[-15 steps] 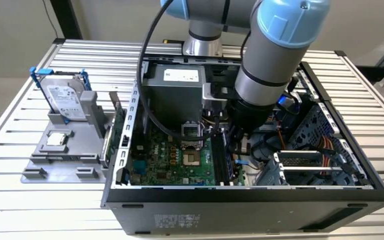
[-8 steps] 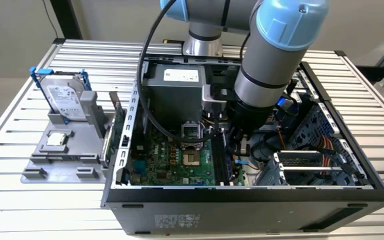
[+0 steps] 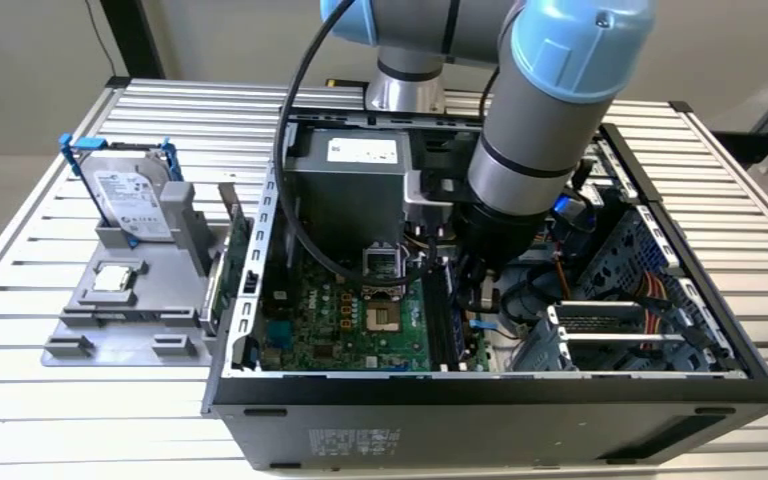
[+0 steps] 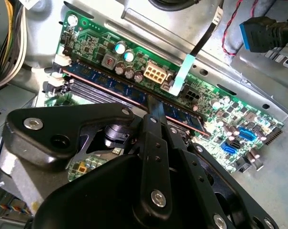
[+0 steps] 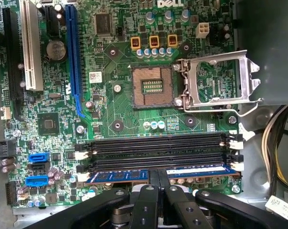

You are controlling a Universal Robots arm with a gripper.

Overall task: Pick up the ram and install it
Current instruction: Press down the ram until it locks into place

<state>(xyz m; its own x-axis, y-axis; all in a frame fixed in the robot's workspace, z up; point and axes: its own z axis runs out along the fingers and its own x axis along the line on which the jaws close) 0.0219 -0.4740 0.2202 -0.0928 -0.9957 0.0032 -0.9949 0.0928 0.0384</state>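
Observation:
The ram (image 5: 118,176) is a long dark stick with blue labels, standing on edge in the memory slot nearest the motherboard's edge; in the second wrist view the ram (image 4: 110,85) runs beside the empty black slots. My gripper (image 5: 159,174) is shut, its two fingers pressed together and their tips resting on the ram's upper edge near the middle. That contact is visible from the other side too, where the gripper (image 4: 156,109) meets the stick. White latch clips (image 5: 236,165) stand at the slot ends. In the exterior view the arm (image 3: 531,150) reaches down into the open computer case (image 3: 491,390).
The empty processor socket (image 5: 152,86) has its metal frame (image 5: 215,81) flipped open. Cables (image 5: 272,143) hang beside the slots. Outside the case, a grey holder (image 3: 91,335) carries a silver hard drive in a blue frame (image 3: 131,200) and a small square chip (image 3: 115,277).

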